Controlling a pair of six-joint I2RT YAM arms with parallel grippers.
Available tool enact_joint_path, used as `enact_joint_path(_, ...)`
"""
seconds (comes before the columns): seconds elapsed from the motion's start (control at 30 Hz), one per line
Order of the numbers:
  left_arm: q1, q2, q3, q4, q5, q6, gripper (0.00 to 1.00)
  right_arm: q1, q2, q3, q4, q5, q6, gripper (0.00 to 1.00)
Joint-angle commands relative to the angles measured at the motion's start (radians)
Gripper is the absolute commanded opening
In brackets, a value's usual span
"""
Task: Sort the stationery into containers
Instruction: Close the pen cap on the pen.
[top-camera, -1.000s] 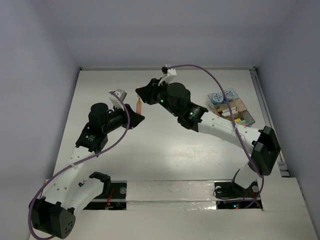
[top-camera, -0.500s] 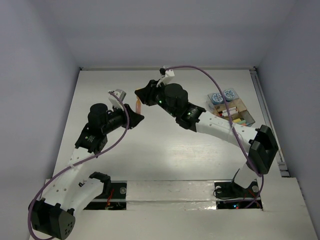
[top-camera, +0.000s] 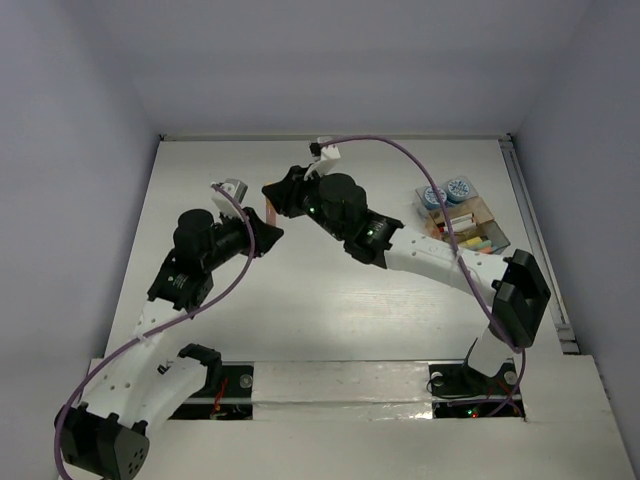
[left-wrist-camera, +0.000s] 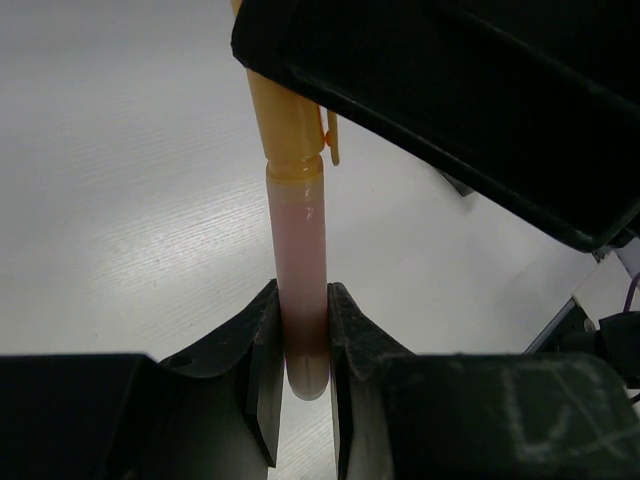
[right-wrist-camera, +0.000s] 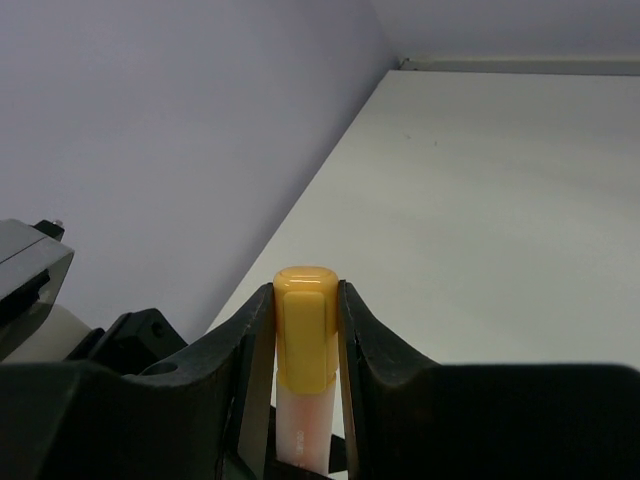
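Orange-yellow cap on a pale pinkish see-through barrel, that's the marker (left-wrist-camera: 298, 270), and both sets of jaws have it at the same time; left jaws are closed narrow on the rounded tail end of the barrel, one finger (left-wrist-camera: 262, 345) pressed on each side; right jaws are pinched a little wider on the cap (right-wrist-camera: 304, 335), with the pads (right-wrist-camera: 356, 345) flat against its sides; in the left wrist view the black bulk of the right arm's end covers the top of the cap, so the two sets of jaws sit close together along the one marker; from above it shows only as a short orange sliver (top-camera: 270, 212) between the two black wrists, over the far-left part of the desk (top-camera: 310, 300); can't tell from any view whether it touches the desk; left arm (top-camera: 195, 250) reaches in from the near left, right arm (top-camera: 430, 258) stretches across from the right, purple cable (top-camera: 400, 150) looping over it; container tray (top-camera: 497, 226) sits well apart on the far right of the desk, two blue-and-white rolls (top-camera: 433, 196) side by side at its far end, a few coloured sticks (top-camera: 470, 238) lying in the nearer part; too small to tell which compartment each one is in.
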Motion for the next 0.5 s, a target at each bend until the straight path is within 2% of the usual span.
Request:
enact_joint_path(0.0,-0.002,-0.039,0.030,0.039,-0.053,0.012,0.00,0.026,-0.022,-0.030,0.034,0.015,0.017,0.00)
enact_joint_path(0.47,-0.002,-0.071,0.025,0.043,-0.066,0.007,0.00,0.059,-0.051,-0.146,0.101,-0.052,0.106,0.00)
